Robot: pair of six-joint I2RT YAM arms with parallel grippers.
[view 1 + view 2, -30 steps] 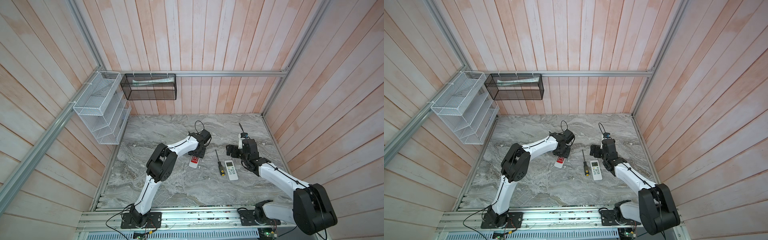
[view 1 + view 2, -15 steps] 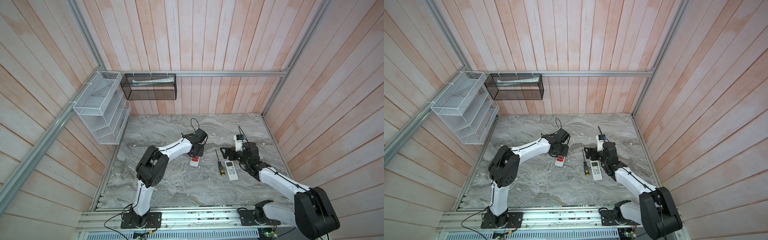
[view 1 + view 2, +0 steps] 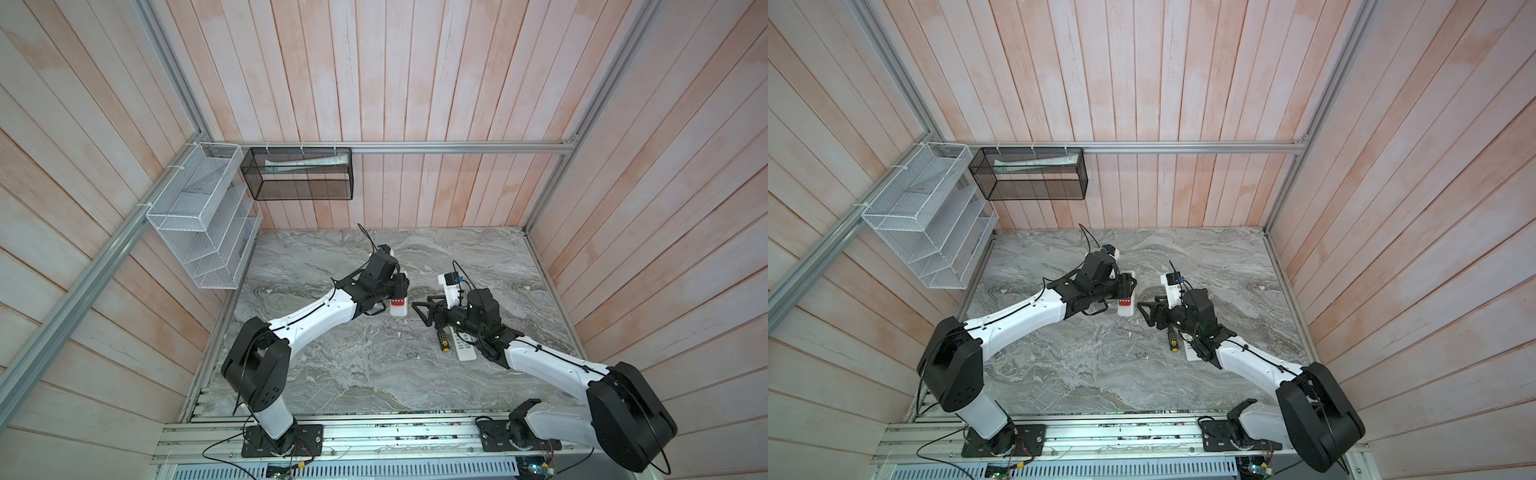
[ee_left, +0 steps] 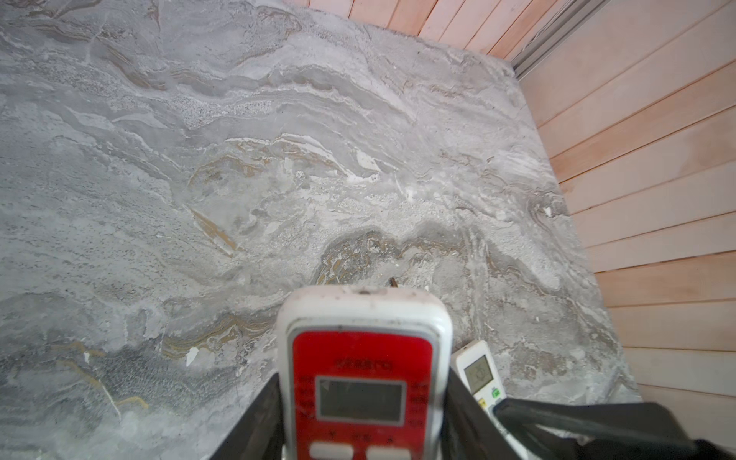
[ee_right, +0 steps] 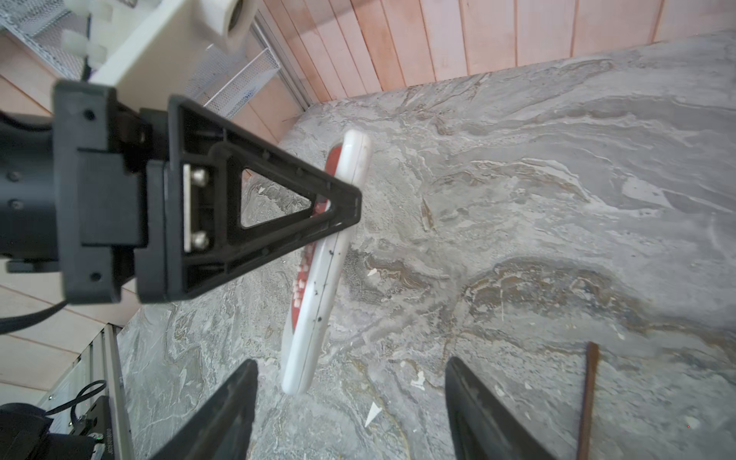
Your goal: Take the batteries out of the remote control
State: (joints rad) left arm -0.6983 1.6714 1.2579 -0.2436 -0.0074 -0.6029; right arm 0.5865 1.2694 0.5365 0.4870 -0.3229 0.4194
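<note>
My left gripper (image 3: 400,291) (image 3: 1128,291) (image 4: 364,380) is shut on the sides of a red-and-white remote control (image 3: 399,307) (image 3: 1126,306) (image 4: 364,314) (image 5: 318,286), which hangs tilted above the marble table (image 3: 332,365). My right gripper (image 3: 422,316) (image 3: 1144,316) (image 5: 350,362) stands open just right of it. In the right wrist view the remote's free end lies near the gap between the fingers (image 5: 239,398), touching neither. The batteries are hidden; no compartment shows open.
A second, white remote (image 3: 463,351) (image 4: 478,374) and a black-and-yellow screwdriver (image 3: 442,341) (image 3: 1173,338) lie on the table under my right wrist. A white wire rack (image 3: 199,216) hangs on the left wall, a black mesh basket (image 3: 299,174) on the back wall.
The left gripper has raised the red remote off the table and tilted it. The right gripper has swung left towards the remote, and its fingers have narrowed somewhat.
</note>
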